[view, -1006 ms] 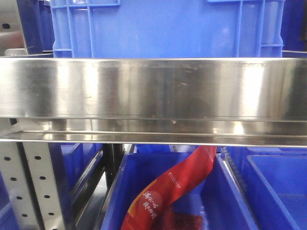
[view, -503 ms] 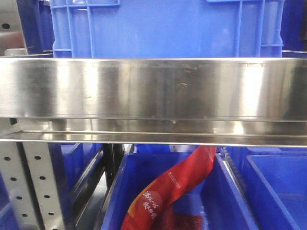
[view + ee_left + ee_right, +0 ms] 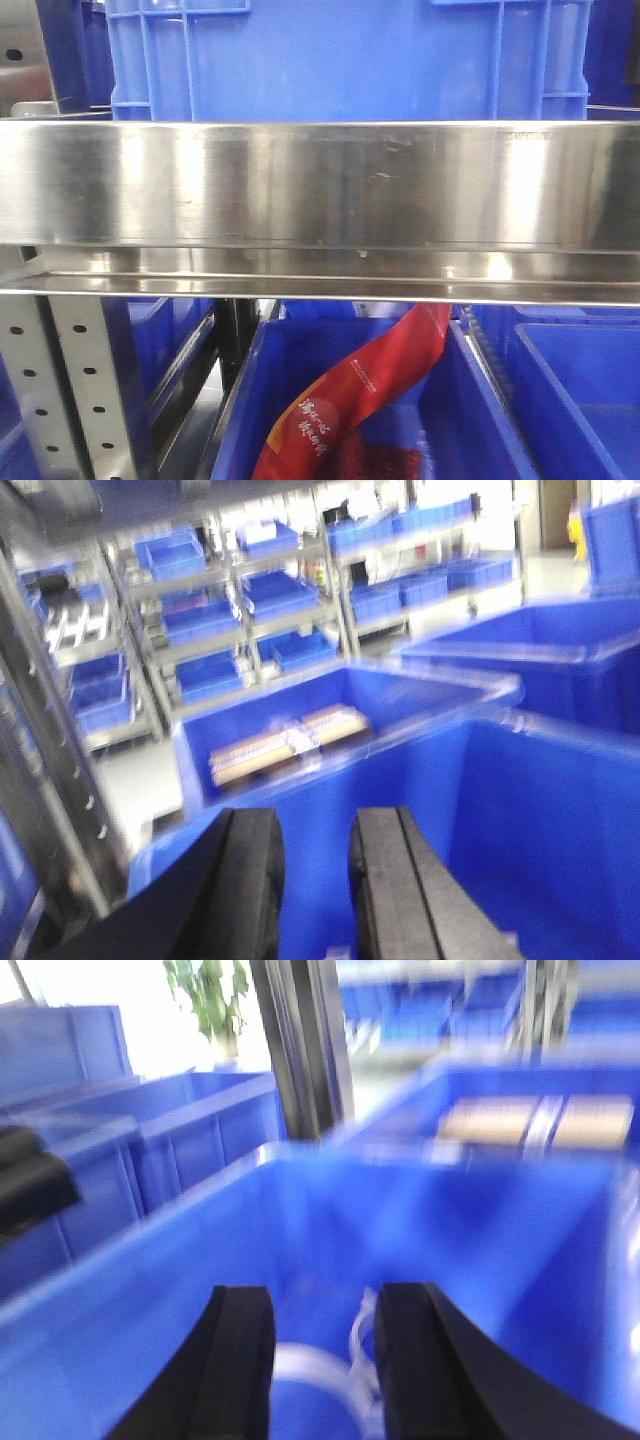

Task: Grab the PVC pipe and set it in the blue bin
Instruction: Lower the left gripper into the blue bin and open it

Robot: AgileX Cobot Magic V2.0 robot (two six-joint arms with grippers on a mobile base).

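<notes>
My right gripper (image 3: 322, 1300) hangs open over the inside of a blue bin (image 3: 170, 1270). Blurred whitish curved pieces (image 3: 325, 1368) lie on the bin floor beyond the fingers; I cannot tell whether they are the PVC pipe. Nothing sits between the right fingers. My left gripper (image 3: 317, 825) is open too, with nothing in it, against the wall of another blue bin (image 3: 560, 780). The front view shows neither gripper and no pipe.
A wide steel shelf rail (image 3: 320, 185) fills the front view. A blue crate (image 3: 340, 60) stands above it, and a blue bin (image 3: 470, 400) holding a red packet (image 3: 350, 400) sits below. Racks of blue bins (image 3: 260, 600) line the background. Both wrist views are motion-blurred.
</notes>
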